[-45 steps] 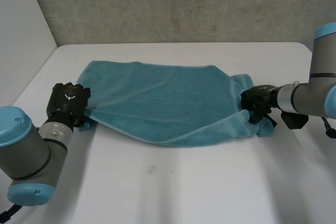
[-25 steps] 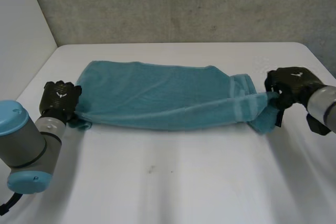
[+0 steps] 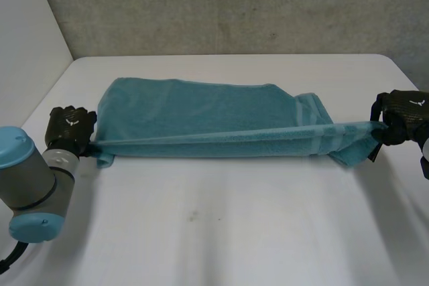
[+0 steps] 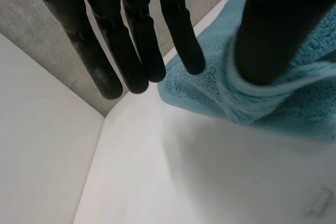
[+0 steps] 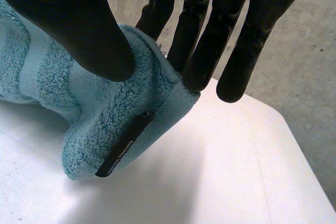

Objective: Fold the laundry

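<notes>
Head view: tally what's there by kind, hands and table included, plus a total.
Teal towel: 1
Robot hands: 2, the left hand and the right hand, each pinching one end of the towel
White table: 1
Total: 4
</notes>
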You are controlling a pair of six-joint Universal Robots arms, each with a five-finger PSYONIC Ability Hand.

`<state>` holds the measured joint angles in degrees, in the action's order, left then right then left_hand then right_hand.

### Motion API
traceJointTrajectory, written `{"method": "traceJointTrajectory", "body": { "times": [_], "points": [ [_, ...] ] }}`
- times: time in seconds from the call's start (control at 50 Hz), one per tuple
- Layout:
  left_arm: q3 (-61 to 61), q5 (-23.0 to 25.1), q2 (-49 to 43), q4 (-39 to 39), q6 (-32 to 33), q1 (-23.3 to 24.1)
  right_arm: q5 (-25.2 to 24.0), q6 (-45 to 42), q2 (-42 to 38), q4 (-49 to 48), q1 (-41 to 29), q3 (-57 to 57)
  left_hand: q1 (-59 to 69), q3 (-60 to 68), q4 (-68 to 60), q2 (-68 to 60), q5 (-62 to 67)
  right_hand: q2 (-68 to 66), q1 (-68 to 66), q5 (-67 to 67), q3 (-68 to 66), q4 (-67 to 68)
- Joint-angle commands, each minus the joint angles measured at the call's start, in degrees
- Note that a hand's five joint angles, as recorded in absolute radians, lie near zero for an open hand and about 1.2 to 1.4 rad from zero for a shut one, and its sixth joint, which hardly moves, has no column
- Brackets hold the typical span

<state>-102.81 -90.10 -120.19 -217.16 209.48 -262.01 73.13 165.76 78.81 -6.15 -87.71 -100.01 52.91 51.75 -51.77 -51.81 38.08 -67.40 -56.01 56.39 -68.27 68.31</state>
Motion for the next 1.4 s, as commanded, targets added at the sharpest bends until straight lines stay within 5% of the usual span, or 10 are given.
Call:
{"method": "traceJointTrajectory", "body": {
  "times": [0.02,0.22,0.42,0.66,0.8,0.92,1.08,1.12,1.22,1.4],
  "points": [
    [-0.28,0.72,2.06,0.07,-0.48,-1.13,0.87,-0.35,2.14,-1.76,-0.27,-1.06,27.09,28.25,-28.23,-28.19,31.92,-12.6,-23.99,13.61,-11.73,11.69],
    [-2.66,1.42,17.36,3.76,0.14,-1.13,1.22,-4.39,6.53,2.46,-0.27,2.54,27.09,28.25,-28.23,-28.19,31.92,-12.6,-23.99,13.61,-11.73,11.69],
    [1.9,10.98,39.49,30.0,1.18,-1.57,1.31,-21.68,13.12,24.92,-0.62,14.48,27.09,28.25,-28.23,-28.19,31.92,-12.6,-23.99,13.61,-11.73,11.69],
    [6.04,11.88,26.85,44.98,14.46,-2.27,4.12,-33.84,6.01,34.98,-3.61,15.2,27.09,28.25,-28.23,-28.19,31.92,-12.6,-23.99,13.61,-11.73,11.69],
    [12.53,6.18,7.37,43.23,18.68,-2.27,17.2,-34.54,-9.17,28.94,-10.98,19.14,27.09,28.25,-28.23,-28.19,31.92,-12.6,-23.99,13.61,-11.73,11.69],
    [19.75,3.26,1.62,38.57,18.42,-1.57,21.52,-33.75,-16.04,19.01,-13.18,29.31,27.09,28.25,-28.23,-28.19,31.92,-12.6,-23.99,13.61,-11.73,11.69],
    [37.07,3.09,2.06,21.78,17.98,1.77,23.55,-26.47,-16.32,-0.22,-15.12,51.46,27.09,28.25,-28.23,-28.19,31.92,-12.6,-23.99,13.61,-11.73,11.69],
    [41.01,2.91,5.3,10.94,16.32,2.56,23.72,-25.5,-15.45,-4.96,-15.21,53.84,27.09,28.25,-28.23,-28.19,31.92,-12.6,-23.99,13.61,-11.73,11.69],
    [40.07,2.21,10.92,-1.66,10.44,3.0,23.9,-24.44,-9.13,-16.76,-15.3,51.77,27.09,28.25,-28.23,-28.19,31.92,-12.6,-23.99,13.61,-11.73,11.69],
    [24.27,1.59,15.95,-0.9,2.86,1.95,20.83,-22.16,-2.62,-18.9,-15.74,30.7,27.09,28.25,-28.23,-28.19,31.92,-12.6,-23.99,13.61,-11.73,11.69]
  ]
}}
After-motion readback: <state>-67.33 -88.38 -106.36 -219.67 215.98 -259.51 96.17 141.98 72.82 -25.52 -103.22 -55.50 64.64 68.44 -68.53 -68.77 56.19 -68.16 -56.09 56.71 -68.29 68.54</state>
